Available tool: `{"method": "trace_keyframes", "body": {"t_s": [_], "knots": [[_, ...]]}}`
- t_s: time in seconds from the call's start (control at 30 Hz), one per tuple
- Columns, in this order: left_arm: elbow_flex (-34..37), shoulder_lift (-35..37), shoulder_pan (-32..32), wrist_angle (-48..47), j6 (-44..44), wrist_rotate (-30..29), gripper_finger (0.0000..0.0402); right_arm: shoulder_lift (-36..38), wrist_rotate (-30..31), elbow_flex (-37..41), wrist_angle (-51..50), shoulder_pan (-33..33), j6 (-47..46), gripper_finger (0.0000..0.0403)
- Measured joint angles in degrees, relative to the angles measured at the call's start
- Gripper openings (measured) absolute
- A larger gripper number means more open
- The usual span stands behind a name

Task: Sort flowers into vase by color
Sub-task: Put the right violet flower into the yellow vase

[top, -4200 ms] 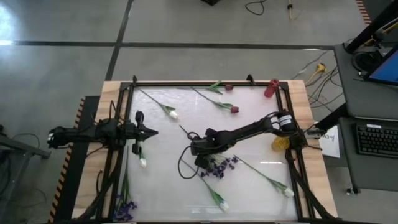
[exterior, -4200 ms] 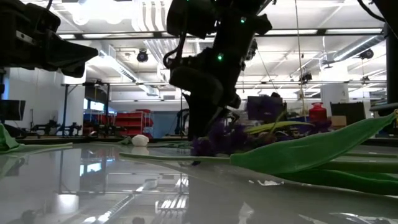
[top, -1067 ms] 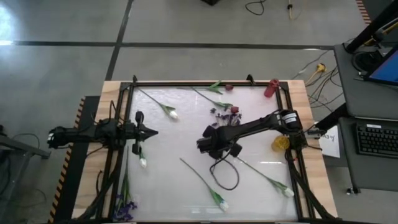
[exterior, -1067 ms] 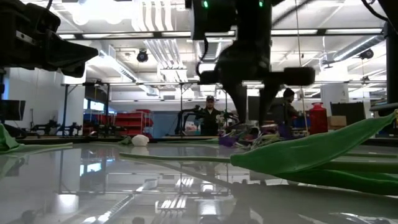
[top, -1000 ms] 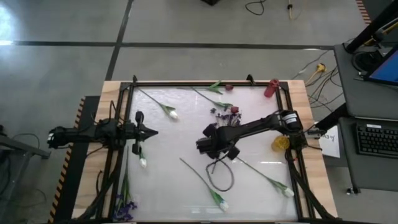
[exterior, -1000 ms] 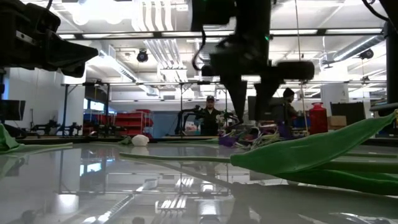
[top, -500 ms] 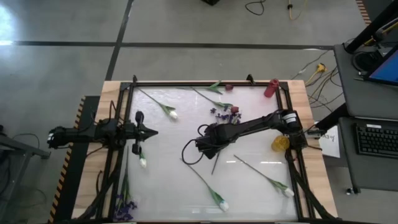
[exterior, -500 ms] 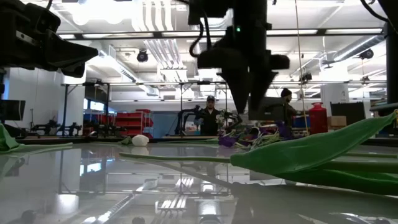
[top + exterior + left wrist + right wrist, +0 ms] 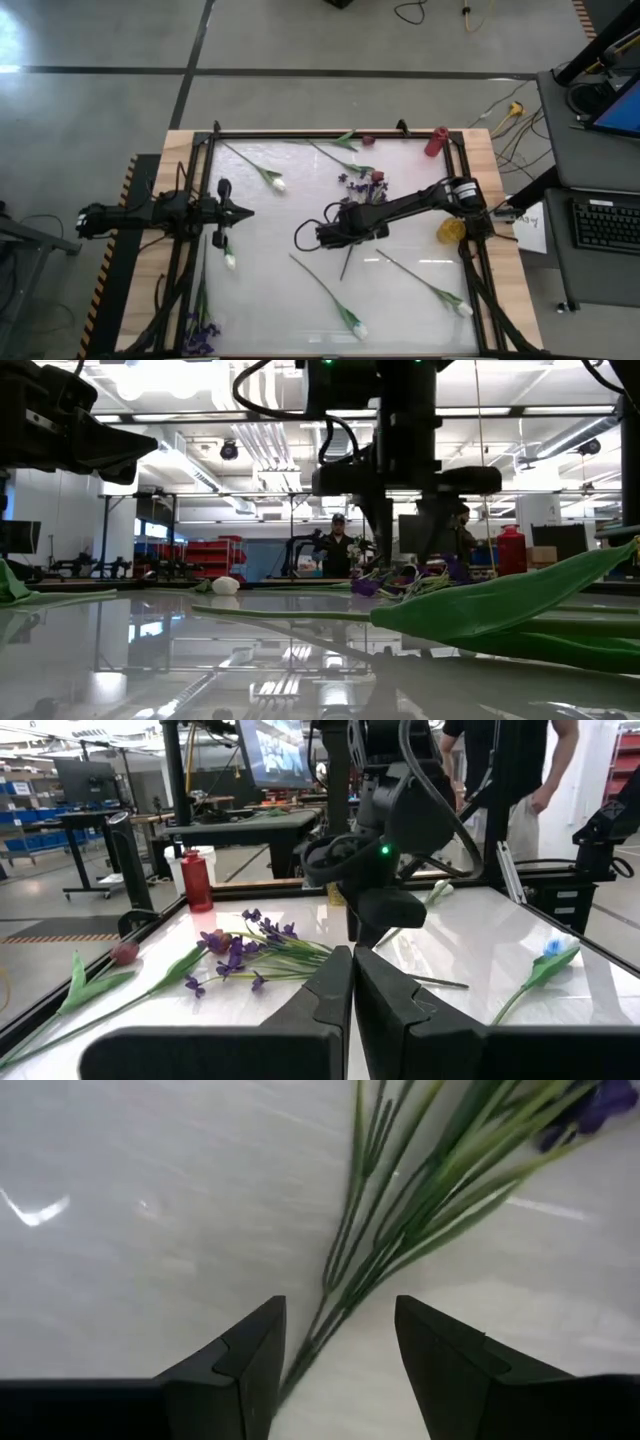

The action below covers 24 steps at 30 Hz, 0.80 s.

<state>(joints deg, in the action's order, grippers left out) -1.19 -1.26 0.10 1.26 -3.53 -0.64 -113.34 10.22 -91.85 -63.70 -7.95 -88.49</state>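
Observation:
My right gripper is open and points down at mid-table. One finger stands on each side of the green stem bundle of a purple spray without touching it. The spray lies flat, blossoms toward the far edge, stem end toward the near edge. A dark red bud lies right beside the blossoms. White tulips lie scattered about. My left gripper is shut and waits over the left edge.
A red vase stands at the far right corner and a yellow one at the right edge. Another purple spray lies at the near left corner, a white tulip near the left arm, a second red bud at the far edge.
My right gripper has turned about its upright axis above the purple spray's stem and shifted slightly toward the table's right; its cable loop has swung from the near side round to the left. The spray itself has moved, its blossoms now nearer the far edge.

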Motion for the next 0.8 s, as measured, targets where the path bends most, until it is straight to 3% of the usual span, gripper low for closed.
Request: {"method": "trace_keyframes", "body": {"t_s": [0.2, 0.57, 0.8], "knots": [[-0.01, 0.0, 0.0, 0.01, 0.0, 0.02, 0.0, -1.2, -0.61, 0.14, -0.4, 2.04, -4.56, 0.0182], [-0.01, 0.0, 0.0, 0.0, 0.0, 0.01, 0.0, -6.13, -8.06, 0.13, -0.73, 7.22, -2.84, 0.0173], [0.0, 0.0, 0.0, 0.01, 0.0, 0.0, 0.0, -6.47, -9.01, 0.11, 0.5, 9.03, 6.98, 0.0138]]}}
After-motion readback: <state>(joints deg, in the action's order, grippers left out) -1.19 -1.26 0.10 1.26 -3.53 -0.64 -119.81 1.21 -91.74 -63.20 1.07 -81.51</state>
